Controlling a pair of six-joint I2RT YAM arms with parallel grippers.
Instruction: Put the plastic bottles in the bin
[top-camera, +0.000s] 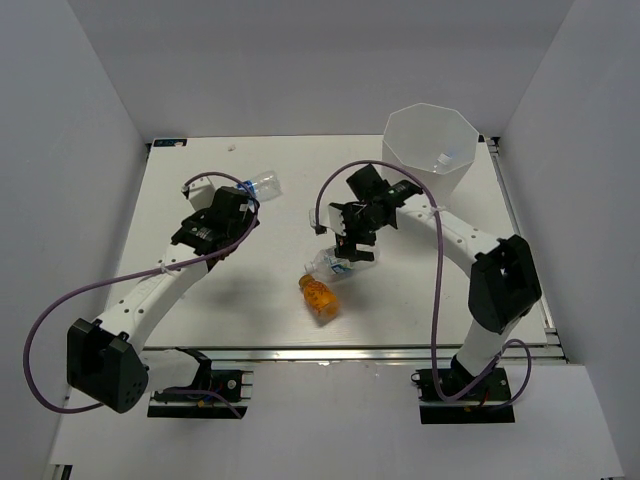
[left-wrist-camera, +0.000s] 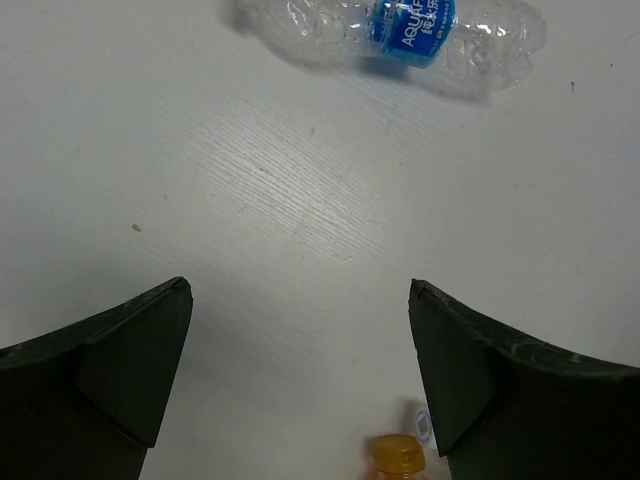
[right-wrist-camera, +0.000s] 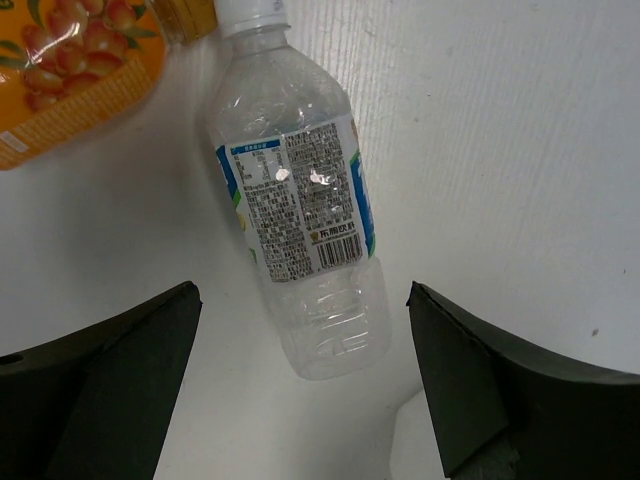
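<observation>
1. Low in the middle of the top view, the short orange bottle (top-camera: 320, 297) lay on its side on the counter (top-camera: 300, 165), with nothing gripping it.
2. Just above it lay the clear bottle with the green-white label (right-wrist-camera: 300, 200), cap toward the orange one. The right gripper (right-wrist-camera: 300, 290) hung over its base end, jaws spread and empty. Picking this bottle seemed the step in hand. The next move called for descending, closing across the body, then carrying it to the bin. The gripper hung well above the counter.
3. The left gripper (left-wrist-camera: 300, 285), jaws spread and empty, faced a blue-labelled bottle (left-wrist-camera: 410, 25), cut off at the frame's top edge.
4. The bin (top-camera: 430, 140) stood upright at upper right. Its white inside was too washed out to read. Only three bottles showed on the counter.
</observation>
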